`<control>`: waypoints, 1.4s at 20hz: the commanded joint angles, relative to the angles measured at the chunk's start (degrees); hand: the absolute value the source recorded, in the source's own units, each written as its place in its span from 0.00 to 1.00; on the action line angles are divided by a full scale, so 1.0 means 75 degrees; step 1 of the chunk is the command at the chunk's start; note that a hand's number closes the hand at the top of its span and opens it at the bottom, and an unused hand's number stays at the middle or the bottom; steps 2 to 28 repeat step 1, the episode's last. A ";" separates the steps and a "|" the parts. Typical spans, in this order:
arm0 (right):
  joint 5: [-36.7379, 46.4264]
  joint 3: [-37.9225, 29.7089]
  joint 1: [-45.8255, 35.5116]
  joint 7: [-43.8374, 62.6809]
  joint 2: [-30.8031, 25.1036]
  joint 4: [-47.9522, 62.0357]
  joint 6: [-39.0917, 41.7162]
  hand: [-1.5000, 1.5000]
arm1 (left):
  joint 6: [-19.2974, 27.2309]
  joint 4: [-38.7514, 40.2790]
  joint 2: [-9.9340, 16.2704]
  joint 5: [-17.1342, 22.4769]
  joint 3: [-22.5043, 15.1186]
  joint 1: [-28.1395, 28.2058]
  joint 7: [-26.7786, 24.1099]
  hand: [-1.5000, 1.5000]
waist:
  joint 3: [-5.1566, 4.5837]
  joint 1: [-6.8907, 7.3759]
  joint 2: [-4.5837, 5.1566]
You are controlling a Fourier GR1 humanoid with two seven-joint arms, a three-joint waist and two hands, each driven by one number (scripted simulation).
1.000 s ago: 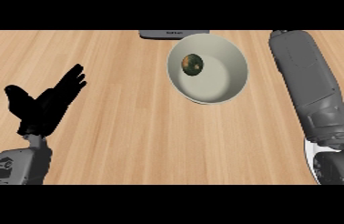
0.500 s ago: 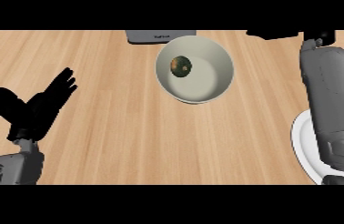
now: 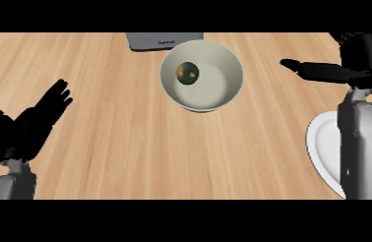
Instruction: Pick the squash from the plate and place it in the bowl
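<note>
A small dark green squash lies inside the white bowl at the counter's upper middle. The white plate shows at the right edge, partly hidden by my right forearm, with nothing visible on it. My right hand is at the upper right, to the right of the bowl and apart from it, fingers extended and holding nothing. At the left edge my left hand rests open with its fingers up.
A dark grey flat object lies at the counter's far edge just behind the bowl. Bare wooden counter stretches between the hands and in front of the bowl.
The view has shifted, so the bowl sits further left in the picture. My right hand has come into view at the upper right, apart from the bowl, and more of the plate shows.
</note>
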 commanded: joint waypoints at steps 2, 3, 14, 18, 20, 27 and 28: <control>-0.0563 0.0127 0.1687 0.0295 0.0136 -0.2061 0.0809 1.00 | 0.0132 -0.0142 -0.0141 -0.0071 -0.0043 0.0212 -0.0011 0.50 | -0.0004 -0.0110 0.0008; -0.0563 0.0127 0.1687 0.0295 0.0136 -0.2061 0.0809 1.00 | 0.0132 -0.0142 -0.0141 -0.0071 -0.0043 0.0212 -0.0011 0.50 | -0.0004 -0.0110 0.0008; -0.0563 0.0127 0.1687 0.0295 0.0136 -0.2061 0.0809 1.00 | 0.0132 -0.0142 -0.0141 -0.0071 -0.0043 0.0212 -0.0011 0.50 | -0.0004 -0.0110 0.0008; -0.0563 0.0127 0.1687 0.0295 0.0136 -0.2061 0.0809 1.00 | 0.0132 -0.0142 -0.0141 -0.0071 -0.0043 0.0212 -0.0011 0.50 | -0.0004 -0.0110 0.0008; -0.0563 0.0127 0.1687 0.0295 0.0136 -0.2061 0.0809 1.00 | 0.0132 -0.0142 -0.0141 -0.0071 -0.0043 0.0212 -0.0011 0.50 | -0.0004 -0.0110 0.0008; -0.0563 0.0127 0.1687 0.0295 0.0136 -0.2061 0.0809 1.00 | 0.0132 -0.0142 -0.0141 -0.0071 -0.0043 0.0212 -0.0011 0.50 | -0.0004 -0.0110 0.0008; -0.0563 0.0127 0.1687 0.0295 0.0136 -0.2061 0.0809 1.00 | 0.0132 -0.0142 -0.0141 -0.0071 -0.0043 0.0212 -0.0011 0.50 | -0.0004 -0.0110 0.0008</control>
